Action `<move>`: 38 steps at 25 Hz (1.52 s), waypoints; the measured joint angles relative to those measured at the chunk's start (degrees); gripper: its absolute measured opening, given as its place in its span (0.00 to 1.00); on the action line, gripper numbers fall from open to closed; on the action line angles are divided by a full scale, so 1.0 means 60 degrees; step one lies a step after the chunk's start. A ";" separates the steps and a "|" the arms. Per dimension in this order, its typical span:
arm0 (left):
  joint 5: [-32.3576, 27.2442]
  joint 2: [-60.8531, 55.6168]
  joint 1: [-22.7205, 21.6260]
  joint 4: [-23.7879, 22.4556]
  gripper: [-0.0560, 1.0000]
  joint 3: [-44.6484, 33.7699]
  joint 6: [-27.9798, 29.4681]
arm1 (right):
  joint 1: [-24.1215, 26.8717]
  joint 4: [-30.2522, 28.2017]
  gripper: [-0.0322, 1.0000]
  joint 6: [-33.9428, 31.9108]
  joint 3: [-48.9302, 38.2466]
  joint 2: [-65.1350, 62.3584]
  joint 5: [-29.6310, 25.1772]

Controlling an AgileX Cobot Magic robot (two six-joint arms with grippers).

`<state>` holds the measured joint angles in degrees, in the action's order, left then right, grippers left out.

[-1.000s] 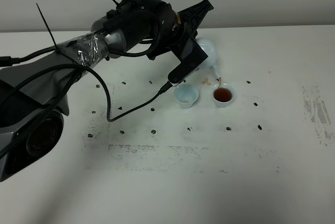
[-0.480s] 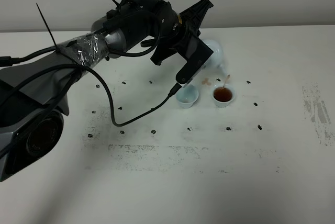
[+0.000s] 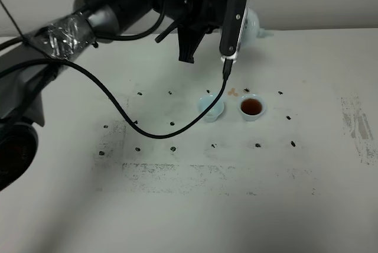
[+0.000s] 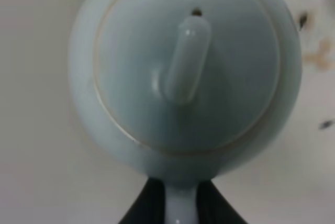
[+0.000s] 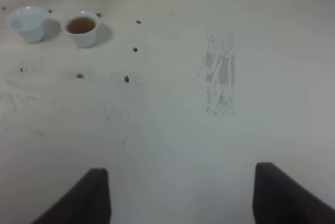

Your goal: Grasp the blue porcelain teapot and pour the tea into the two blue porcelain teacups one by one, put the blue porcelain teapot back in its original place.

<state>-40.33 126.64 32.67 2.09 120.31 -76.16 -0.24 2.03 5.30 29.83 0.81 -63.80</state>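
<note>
The blue porcelain teapot point(image 3: 253, 23) hangs in the air above the table's back edge, roughly level, with its spout to the right. My left gripper point(image 4: 180, 211) is shut on its handle; the lid and knob point(image 4: 186, 59) fill the left wrist view. Two blue porcelain teacups stand mid-table. The right cup point(image 3: 252, 107) holds brown tea and also shows in the right wrist view point(image 5: 81, 26). The left cup point(image 3: 211, 108) looks empty, as it does in the right wrist view point(image 5: 28, 22). My right gripper point(image 5: 180, 198) is open and empty, over the table well to the right of the cups.
A small brown tea spill point(image 3: 234, 93) lies just behind the cups. A black cable point(image 3: 177, 126) droops in a loop from the left wrist back to the arm. Black marks dot the white table point(image 3: 189, 206). A scuffed patch point(image 3: 357, 126) lies at the right.
The left arm has lifted the teapot up and back from over the right cup and tipped it level. The stream of tea has stopped. The cups have not moved.
</note>
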 joint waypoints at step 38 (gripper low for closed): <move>-0.3428 0.1966 0.1700 0.1372 0.09 0.0016 0.3794 | 0.0000 0.0000 0.57 0.0000 0.0000 0.0000 0.0002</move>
<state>-60.90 138.44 42.87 10.32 120.41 -53.39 -0.24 2.03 5.30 29.83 0.81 -63.78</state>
